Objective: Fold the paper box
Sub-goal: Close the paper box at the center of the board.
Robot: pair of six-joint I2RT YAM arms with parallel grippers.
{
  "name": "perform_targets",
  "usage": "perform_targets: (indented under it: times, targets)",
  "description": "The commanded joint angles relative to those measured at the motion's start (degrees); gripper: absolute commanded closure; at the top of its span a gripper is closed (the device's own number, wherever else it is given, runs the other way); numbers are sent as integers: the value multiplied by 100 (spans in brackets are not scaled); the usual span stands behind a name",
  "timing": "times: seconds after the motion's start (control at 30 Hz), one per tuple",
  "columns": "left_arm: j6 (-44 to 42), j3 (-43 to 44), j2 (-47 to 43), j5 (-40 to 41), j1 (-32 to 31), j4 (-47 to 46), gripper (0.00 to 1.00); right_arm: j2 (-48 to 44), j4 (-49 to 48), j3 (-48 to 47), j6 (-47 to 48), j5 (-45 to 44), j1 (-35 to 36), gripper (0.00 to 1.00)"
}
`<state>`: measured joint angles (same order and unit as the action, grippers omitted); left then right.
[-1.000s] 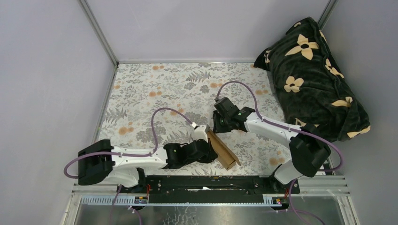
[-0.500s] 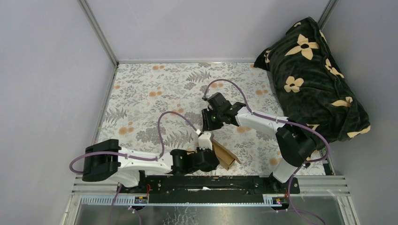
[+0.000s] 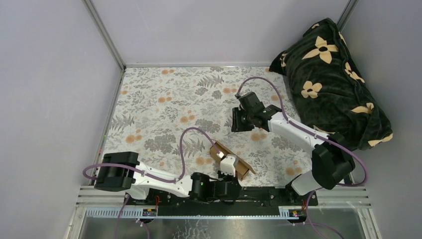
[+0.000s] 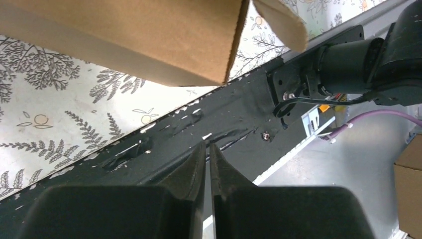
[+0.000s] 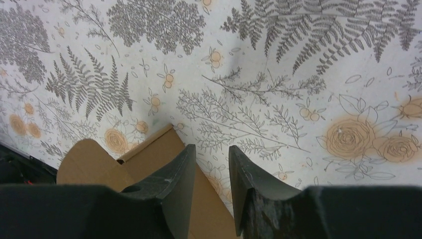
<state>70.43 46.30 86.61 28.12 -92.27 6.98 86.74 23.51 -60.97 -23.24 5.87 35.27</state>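
The left arm [image 3: 159,181] is laid low along the near edge of the table, its base set by the left corner and its wrist stretched toward the middle, above the black mounting rail [image 3: 268,191]. The left gripper [image 4: 207,145] is shown by its own camera with the jaws pressed together, only a hairline slit left between them, and nothing is pinched; the tips are pointed at the rail and not at the cardboard. The paper box [image 3: 242,167] is found just beyond that wrist, lying on the floral tablecloth [image 3: 159,99] near the front edge, roughly between the two arm bases. It is partly folded into a long brown sleeve set at a slant, and its middle is hidden from above by the white wrist housing [image 3: 229,163]. In the left wrist view one end is seen open, with a rounded flap standing out beside it. Farther right and farther back, the right gripper [image 3: 238,121] is held over the cloth, clear of the box. Its jaws are spread a moderate way, and printed cloth and part of the box are seen between them. In the right wrist view the box is seen at the lower left, partly behind one of the fingers [image 5: 174,184]. At the far right, a dark blanket [image 3: 328,79] with cream flowers is heaped in the back corner.
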Motion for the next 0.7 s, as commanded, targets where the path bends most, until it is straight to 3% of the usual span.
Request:
perform_targets:
  times: [0.0, 0.17, 0.4, 0.67]
  targets:
    - [282, -197, 21, 672, -63, 121, 88, -234, 293, 180, 135, -11, 38, 61]
    - [15, -497, -92, 925, 142, -418, 86, -282, 370, 422, 59, 47, 26, 62]
    - [-564, -807, -39, 523, 787, -1429, 71, -336, 461, 648, -22, 18, -82, 62]
    - [-849, -733, 440, 6, 1326, -2164, 70, -210, 496, 536, -26, 120, -105, 67]
